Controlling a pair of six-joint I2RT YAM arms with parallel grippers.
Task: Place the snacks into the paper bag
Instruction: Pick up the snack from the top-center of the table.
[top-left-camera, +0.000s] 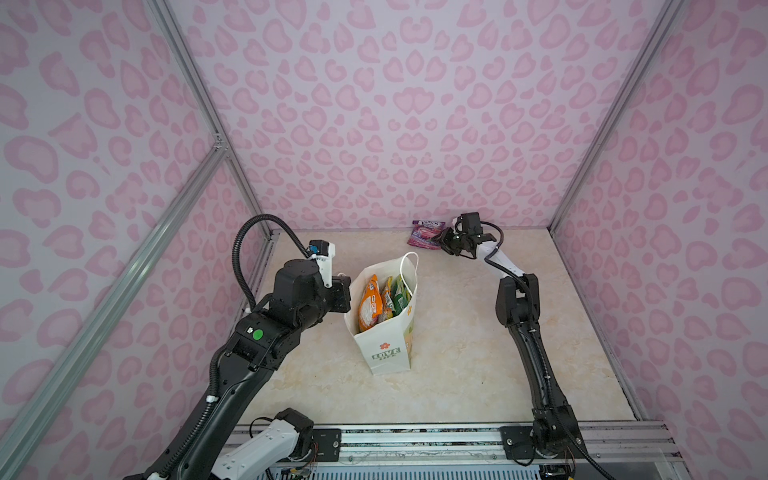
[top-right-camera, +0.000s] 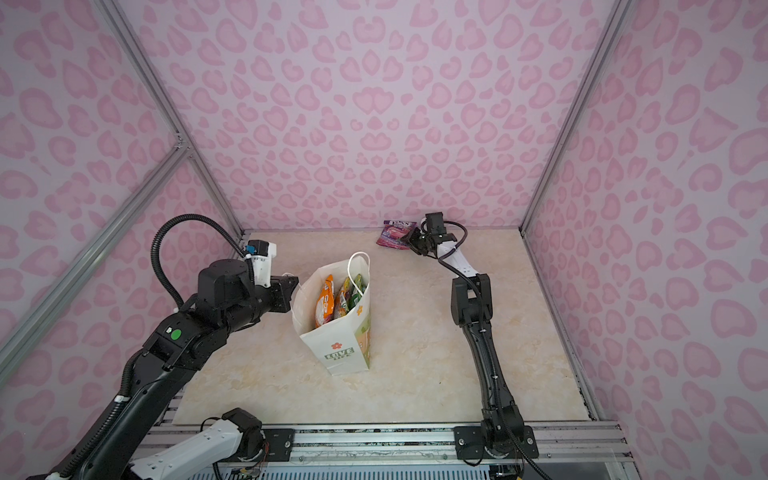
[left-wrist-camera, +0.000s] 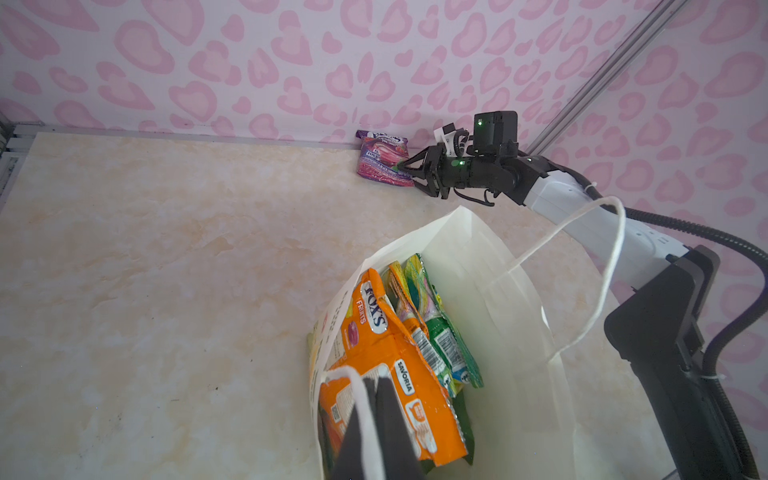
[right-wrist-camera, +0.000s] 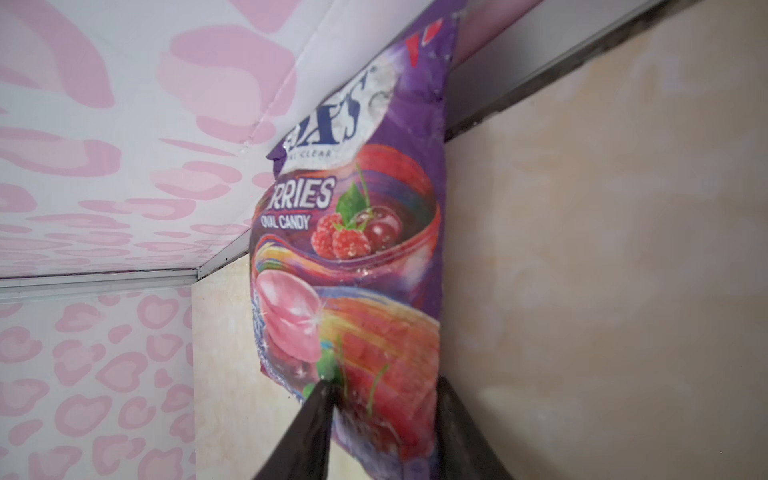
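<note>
Top views look down from six o'clock over my desk (top-left-camera: 457, 353); both wrist cameras catch the purple packet (left-wrist-camera: 382, 160), right closest.

A robotics lab test cell, closed in by walls (top-left-camera: 374, 104) papered in pink heart-spot print, aluminium frame posts (top-left-camera: 605, 124) at the corners, a marble-look table (top-left-camera: 457, 374) inside, left arm (top-left-camera: 249, 345) and right arm (top-left-camera: 536, 365) bolted to a metal rail (top-left-camera: 415, 436) along the front edge

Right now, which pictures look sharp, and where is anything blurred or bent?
Right wrist view: purple packet sharp, right gripper's fingers blurred. Left wrist view: orange packet crisp, left gripper's fingers soft. In both top views: even light, paper bag sharp, frame posts splay outward.
</note>
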